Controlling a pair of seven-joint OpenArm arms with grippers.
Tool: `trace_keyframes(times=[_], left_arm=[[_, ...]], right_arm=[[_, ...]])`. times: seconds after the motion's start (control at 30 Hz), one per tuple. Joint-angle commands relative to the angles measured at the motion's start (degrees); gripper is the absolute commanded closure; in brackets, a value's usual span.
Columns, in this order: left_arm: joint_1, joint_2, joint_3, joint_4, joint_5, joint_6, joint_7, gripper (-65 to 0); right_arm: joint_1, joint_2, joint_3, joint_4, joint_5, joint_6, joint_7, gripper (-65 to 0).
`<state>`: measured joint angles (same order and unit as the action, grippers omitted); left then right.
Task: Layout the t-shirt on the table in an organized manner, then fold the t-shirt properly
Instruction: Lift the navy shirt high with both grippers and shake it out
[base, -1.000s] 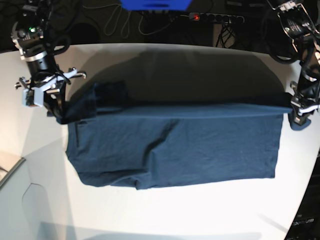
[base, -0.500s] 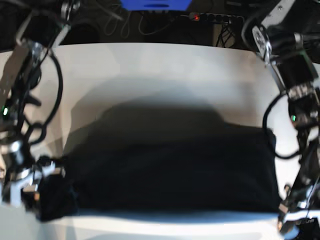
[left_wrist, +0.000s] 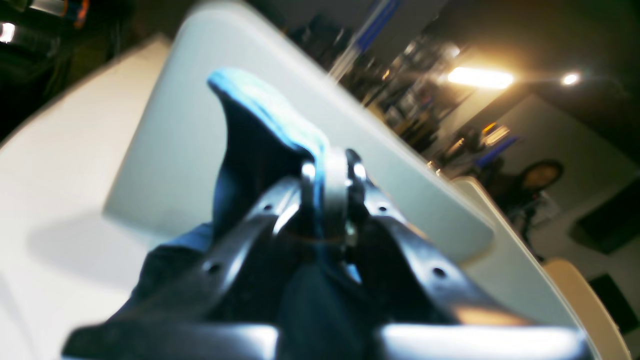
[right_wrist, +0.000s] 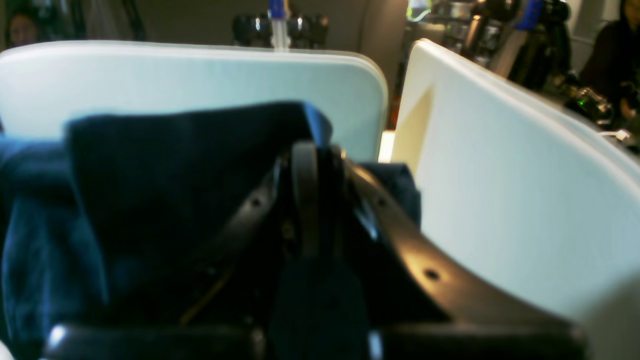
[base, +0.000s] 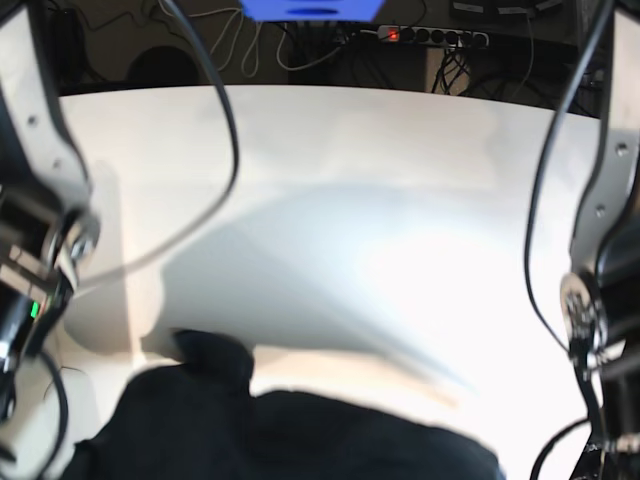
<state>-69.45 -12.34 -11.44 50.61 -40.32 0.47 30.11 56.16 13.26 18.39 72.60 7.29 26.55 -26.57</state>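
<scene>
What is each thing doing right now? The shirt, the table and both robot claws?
t-shirt: lifted, pinched at two ends, hanging close to the camera.
table: bare white top in view, shirt's shadow on it.
left gripper: shut on the t-shirt.
right gripper: shut on the t-shirt.

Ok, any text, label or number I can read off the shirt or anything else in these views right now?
None readable.
Shirt: plain dark fabric, no print or label in view.
Table: bare white, no markings.
Power strip behind the table: a red light only, any lettering too small to read.
Background shelves in the left wrist view: too blurred to read.
</scene>
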Motion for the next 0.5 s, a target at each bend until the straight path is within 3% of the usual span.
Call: trace_keyframes(times=[0.0, 0.13, 0.23, 0.47], left_arm=[[-3.8, -0.5, 0.9, 1.0, -0.4, -0.4, -2.2, 0.0], [-4.7, -0.5, 1.6, 5.2, -0.4, -0.3, -2.0, 0.0], [-3.9, -0.5, 1.5, 8.8, -0.4, -0.3, -1.1, 0.0], [12.5, -0.5, -4.9, 26.3, -0.5, -0.6, 6.9, 0.0]], right_arm=[[3.4, 1.6, 0.0, 0.9, 0.4, -0.7, 3.2, 0.0], [5.3, 2.1, -2.0, 2.7, 0.4, -0.7, 4.0, 0.0], [2.2, 3.5, -1.9, 7.8, 0.6, -0.7, 3.9, 0.0], [-21.8, 2.7, -1.6, 27.6, 0.8, -0.7, 4.2, 0.0]])
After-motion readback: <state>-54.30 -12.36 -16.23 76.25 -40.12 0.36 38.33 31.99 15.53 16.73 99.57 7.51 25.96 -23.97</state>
